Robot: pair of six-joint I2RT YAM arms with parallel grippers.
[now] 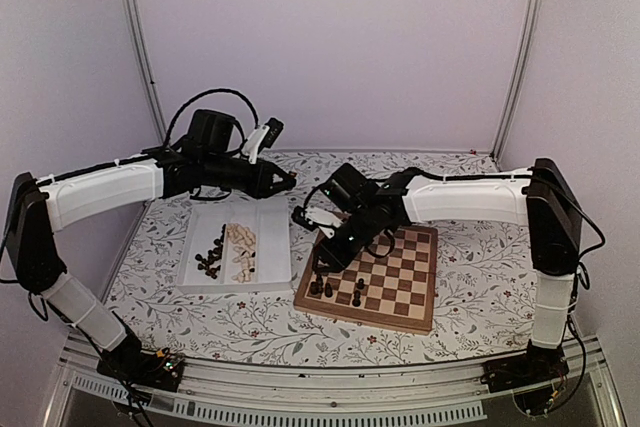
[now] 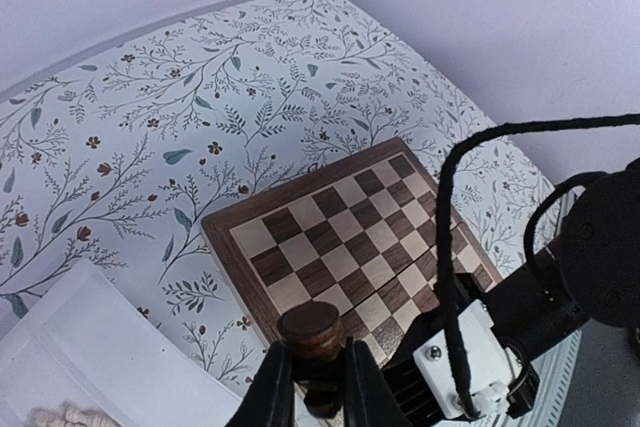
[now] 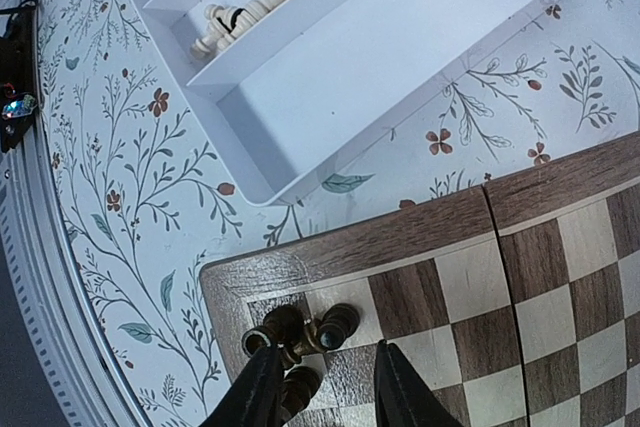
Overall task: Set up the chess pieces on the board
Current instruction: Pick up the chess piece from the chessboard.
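My left gripper (image 2: 312, 387) is shut on a dark chess piece (image 2: 312, 329), whose round base faces the camera. It hangs high over the table's back left, past the far end of the tray; in the top view this left gripper (image 1: 288, 182) is left of the board (image 1: 400, 277). My right gripper (image 3: 325, 392) is open, low over the board's (image 3: 560, 247) near left corner. Three dark pieces (image 3: 335, 325) cluster there, close to its left finger (image 3: 255, 387). Further dark pieces (image 1: 357, 292) stand along the near edge.
The white three-compartment tray (image 1: 270, 237) lies left of the board, holding pale pieces (image 1: 240, 247) and dark pieces (image 1: 212, 257). Its corner (image 3: 260, 182) sits close to the board's corner. The right arm (image 2: 560, 287) crosses the board's near side in the left wrist view.
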